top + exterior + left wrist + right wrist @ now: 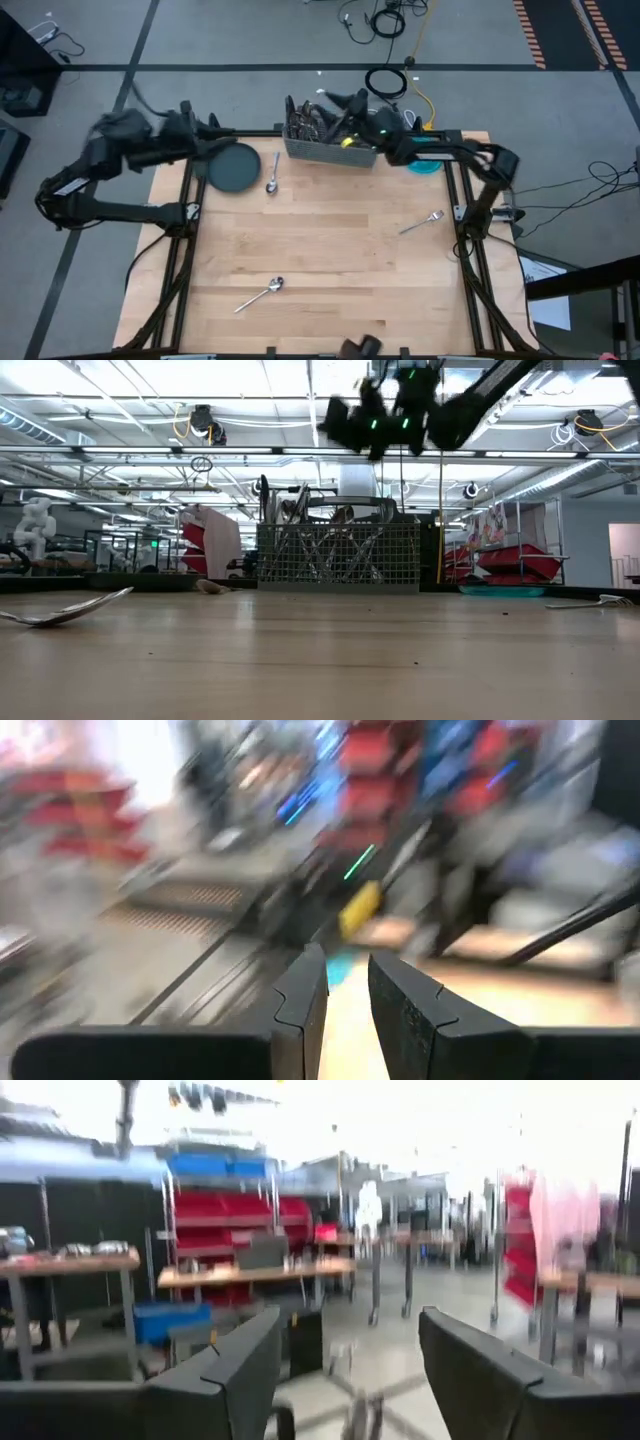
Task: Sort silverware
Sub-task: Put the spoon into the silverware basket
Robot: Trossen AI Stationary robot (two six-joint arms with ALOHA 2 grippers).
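Table [330,260]: pale wood-grain planks, black frame. Caddy [328,148], upper centre: grey wire mesh. Plate [236,167], upper left: dark grey-green. Spoons [272,180] and fork [422,221]: shiny silver. Dish [425,165], upper right: turquoise. Arms: black

caddy [328,148] table rear | plate [236,167] left of it | spoon [272,183] between

Spoon [273,172] beside plate, spoon [262,293] near front, fork [422,222] right — all flat.
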